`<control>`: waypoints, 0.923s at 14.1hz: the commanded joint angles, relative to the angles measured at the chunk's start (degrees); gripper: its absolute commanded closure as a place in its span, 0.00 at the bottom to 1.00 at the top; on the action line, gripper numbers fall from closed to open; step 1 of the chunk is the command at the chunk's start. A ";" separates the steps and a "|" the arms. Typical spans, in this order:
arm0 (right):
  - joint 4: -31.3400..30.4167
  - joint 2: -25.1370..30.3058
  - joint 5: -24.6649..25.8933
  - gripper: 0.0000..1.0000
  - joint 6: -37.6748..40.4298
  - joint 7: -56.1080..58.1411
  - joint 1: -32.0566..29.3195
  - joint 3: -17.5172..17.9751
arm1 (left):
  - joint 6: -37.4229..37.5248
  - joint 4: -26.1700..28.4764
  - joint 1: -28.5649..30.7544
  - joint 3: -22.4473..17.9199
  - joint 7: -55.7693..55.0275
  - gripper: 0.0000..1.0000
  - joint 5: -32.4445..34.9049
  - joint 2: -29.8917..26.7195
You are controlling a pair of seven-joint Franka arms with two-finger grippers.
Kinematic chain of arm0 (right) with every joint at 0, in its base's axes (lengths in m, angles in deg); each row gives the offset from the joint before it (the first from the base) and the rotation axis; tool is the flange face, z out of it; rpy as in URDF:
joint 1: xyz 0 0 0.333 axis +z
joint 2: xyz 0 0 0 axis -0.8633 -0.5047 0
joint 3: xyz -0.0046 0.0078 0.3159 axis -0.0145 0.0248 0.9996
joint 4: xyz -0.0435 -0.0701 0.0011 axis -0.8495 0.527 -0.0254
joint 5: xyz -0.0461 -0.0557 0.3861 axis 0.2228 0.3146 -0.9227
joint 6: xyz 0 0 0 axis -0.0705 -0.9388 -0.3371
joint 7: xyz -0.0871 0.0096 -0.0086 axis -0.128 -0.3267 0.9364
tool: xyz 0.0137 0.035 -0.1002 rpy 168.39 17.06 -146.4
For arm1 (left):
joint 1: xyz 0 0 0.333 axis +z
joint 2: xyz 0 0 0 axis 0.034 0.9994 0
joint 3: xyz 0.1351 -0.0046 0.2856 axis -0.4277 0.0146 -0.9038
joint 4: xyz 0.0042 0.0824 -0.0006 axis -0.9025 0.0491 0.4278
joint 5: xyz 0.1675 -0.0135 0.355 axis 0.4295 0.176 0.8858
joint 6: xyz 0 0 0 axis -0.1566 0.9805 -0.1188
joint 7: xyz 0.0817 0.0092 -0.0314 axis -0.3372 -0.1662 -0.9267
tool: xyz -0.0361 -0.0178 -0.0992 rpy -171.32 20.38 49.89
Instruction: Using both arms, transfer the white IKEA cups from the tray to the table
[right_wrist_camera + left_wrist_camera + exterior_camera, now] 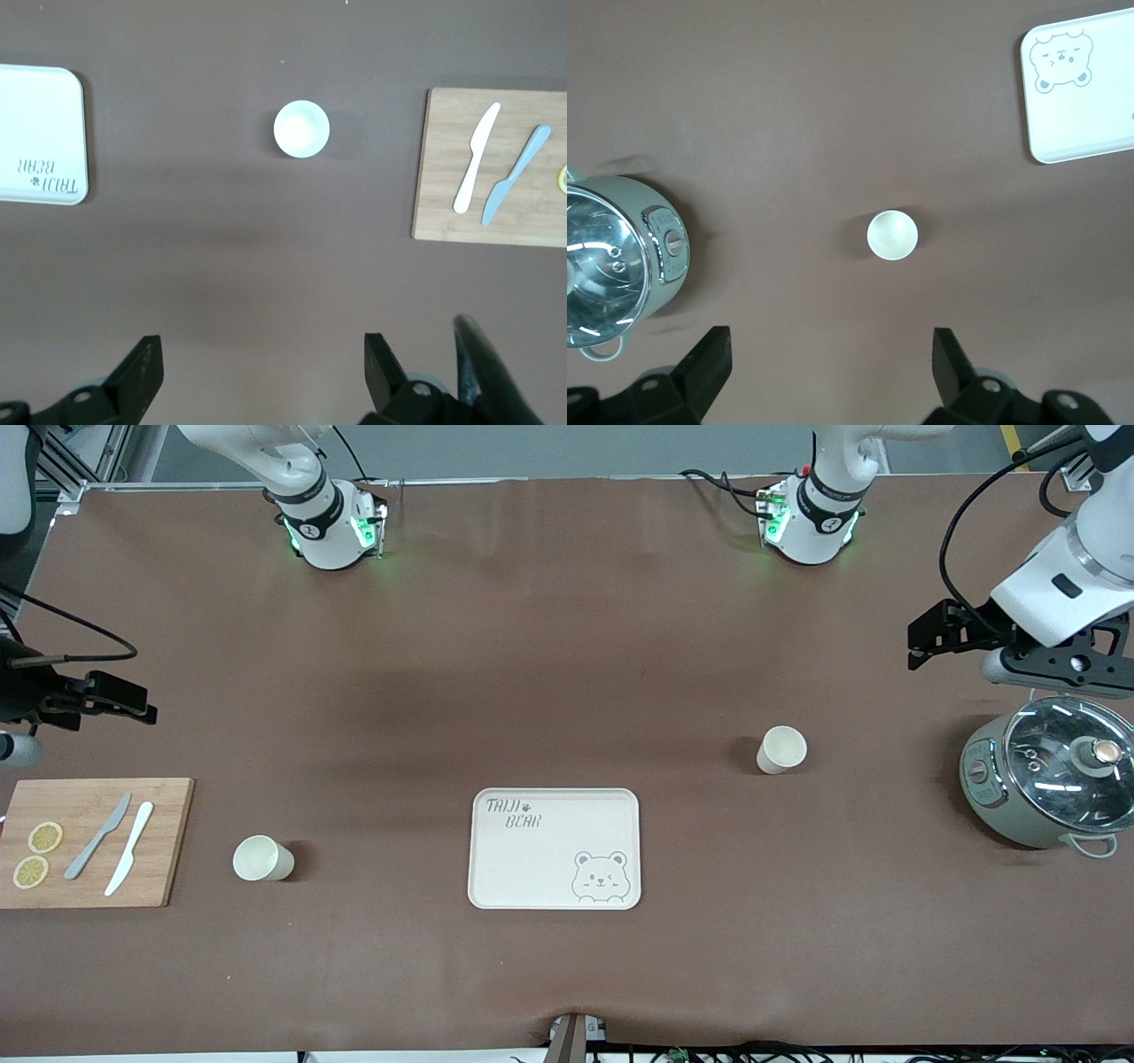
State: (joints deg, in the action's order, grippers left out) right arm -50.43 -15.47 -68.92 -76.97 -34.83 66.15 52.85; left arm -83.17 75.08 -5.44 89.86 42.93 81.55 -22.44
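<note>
Two cream-white cups stand upright on the brown table, apart from the bear tray (549, 859) between them. One cup (781, 749) is toward the left arm's end and also shows in the left wrist view (892, 235). The other cup (262, 858) is toward the right arm's end, nearer the front camera, and shows in the right wrist view (301, 129). My left gripper (921, 642) (831, 363) is open and empty, up over bare table beside the pot. My right gripper (133, 701) (263, 367) is open and empty, up over bare table above the cutting board's end.
A grey-green pot with a glass lid (1050, 779) stands at the left arm's end. A wooden cutting board (168, 841) with two knives and two lemon slices lies at the right arm's end. The tray holds nothing.
</note>
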 commanded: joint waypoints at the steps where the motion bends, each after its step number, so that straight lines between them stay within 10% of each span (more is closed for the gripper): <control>1: 1.93 0.46 1.35 0.00 2.25 -0.82 -0.13 -0.03 | 0.83 -0.28 0.71 0.40 0.93 0.00 1.18 0.09; 9: 0.81 2.48 2.49 0.00 0.15 -2.41 -0.74 -0.03 | 0.30 -0.28 0.79 0.23 0.84 0.00 1.18 0.97; 13: -10.52 8.71 2.49 0.00 -8.01 -1.62 -0.66 -0.03 | 0.12 -0.28 0.79 0.14 0.76 0.00 1.27 0.97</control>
State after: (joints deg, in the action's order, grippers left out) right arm -52.56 -12.28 -67.34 -80.89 -36.20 65.65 52.27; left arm -83.15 75.13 -4.86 89.86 43.01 81.55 -21.40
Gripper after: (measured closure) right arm 0.000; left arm 0.000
